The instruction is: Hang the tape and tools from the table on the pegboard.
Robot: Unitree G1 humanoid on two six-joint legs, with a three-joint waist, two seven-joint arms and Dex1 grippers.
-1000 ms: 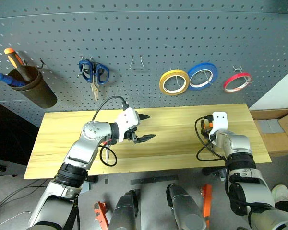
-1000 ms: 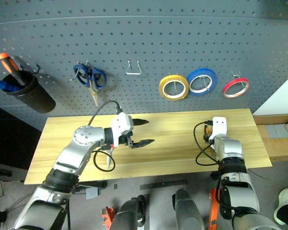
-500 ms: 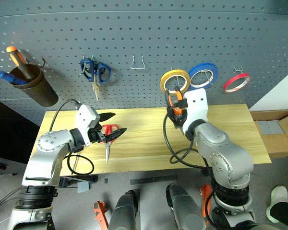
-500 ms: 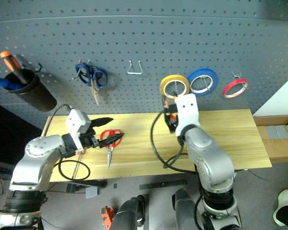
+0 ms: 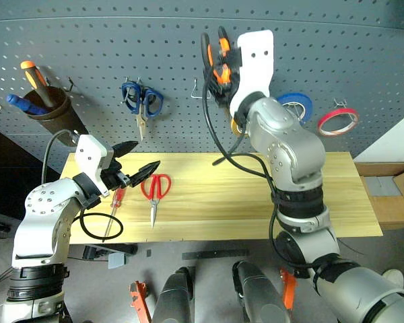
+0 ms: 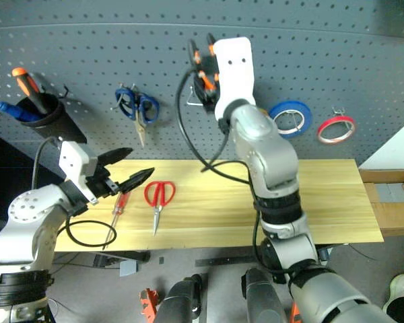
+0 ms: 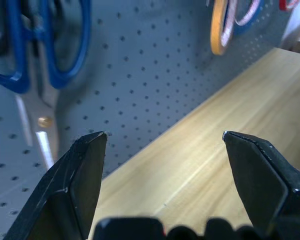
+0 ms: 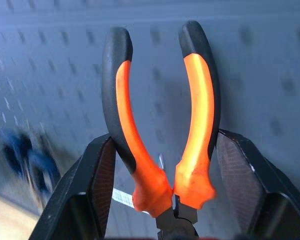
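My right gripper (image 5: 220,75) is raised in front of the pegboard (image 5: 363,54), shut on the orange-and-black pliers (image 8: 160,125), whose handles point up near a wire hook (image 6: 192,101). Low over the left end of the table (image 5: 337,195), my left gripper (image 5: 133,171) is open and holds nothing. Just to its right, red-handled scissors (image 5: 155,188) lie flat on the wood. A screwdriver (image 5: 116,198) with a clear red handle lies under that gripper. The red tape (image 5: 337,121) hangs on a peg at the right.
Blue-handled scissors (image 5: 143,101) hang on the board at the left. A dark cup (image 5: 50,114) holding screwdrivers hangs at the far left. A blue tape roll (image 5: 296,102) shows beside my right arm and a yellow roll (image 7: 219,27) beyond. A cardboard box (image 5: 397,195) stands past the table's right end.
My right arm has swung up and to the left, carrying the pliers from the table to the pegboard. The left arm has drawn back to the left, uncovering the scissors and screwdriver.
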